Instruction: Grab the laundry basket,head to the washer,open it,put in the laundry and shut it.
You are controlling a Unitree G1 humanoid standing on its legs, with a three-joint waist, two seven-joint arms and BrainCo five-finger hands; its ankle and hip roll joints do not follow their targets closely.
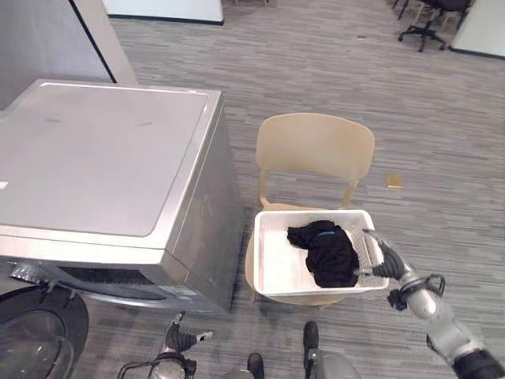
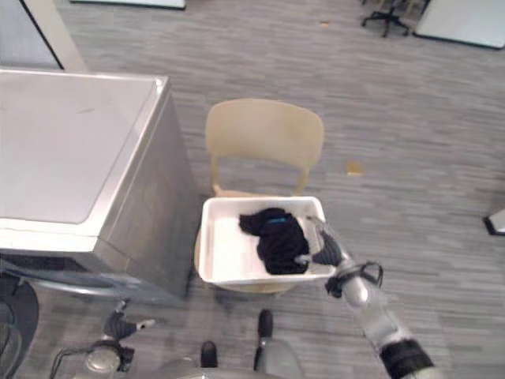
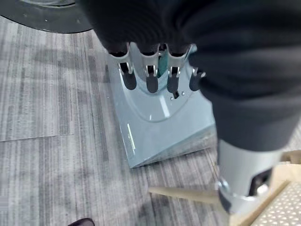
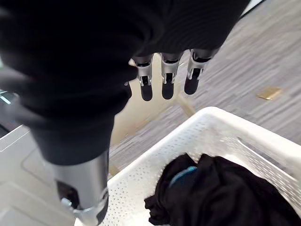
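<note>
Grey carpet (image 1: 442,118); washer door (image 1: 31,335) (cut off)

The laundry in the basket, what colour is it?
Black, with a small blue patch; the laundry shows best in the right wrist view, lying in the white basket.

Even, bright indoor light; soft shadows; blurred wrist-view covers.
</note>
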